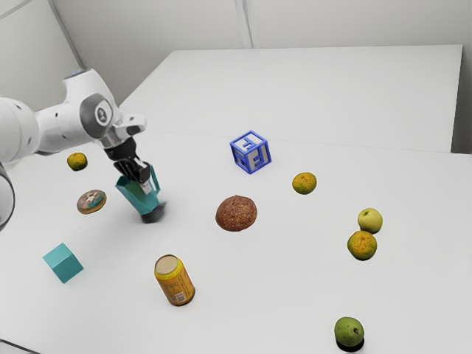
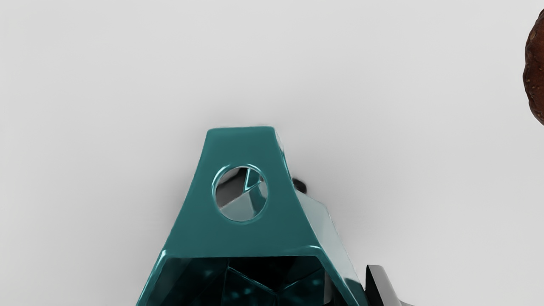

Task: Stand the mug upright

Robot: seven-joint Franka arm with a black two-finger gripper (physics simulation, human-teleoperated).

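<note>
The white table (image 1: pixel 258 310) is backed by pale walls (image 1: pixel 354 22), with a vertical seam at the top centre of the exterior view. At its left of centre, the teal mug (image 1: pixel 135 198) is seen tilted at the jaws; whether they are apart or clamped cannot be told. Across the table are spread a blue-edged block (image 1: pixel 251 153), bread (image 1: pixel 237 213), a yellow can (image 1: pixel 175 281) and fruit (image 1: pixel 362 245).

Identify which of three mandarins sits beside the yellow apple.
The mandarin farthest toward the exterior view's right; the other two lie well away from the yellow apple.
</note>
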